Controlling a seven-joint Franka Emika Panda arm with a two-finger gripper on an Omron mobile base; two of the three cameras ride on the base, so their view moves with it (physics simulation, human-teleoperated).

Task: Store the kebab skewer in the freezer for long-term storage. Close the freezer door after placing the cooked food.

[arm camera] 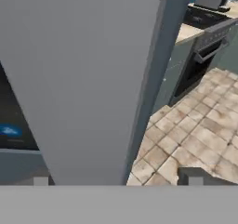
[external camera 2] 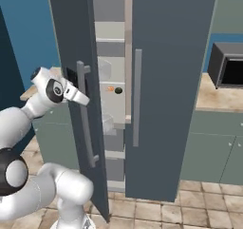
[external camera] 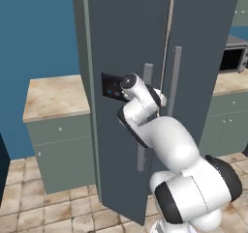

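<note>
Slate-grey freezer door [external camera 2: 78, 42] stands ajar, gripper [arm camera: 118, 181] wide apart against its face.

You've got both base cams looking forward-down at the freezer [external camera: 193, 58] from behind, while your hand cam sits tight against the freezer door [arm camera: 93, 79].
</note>
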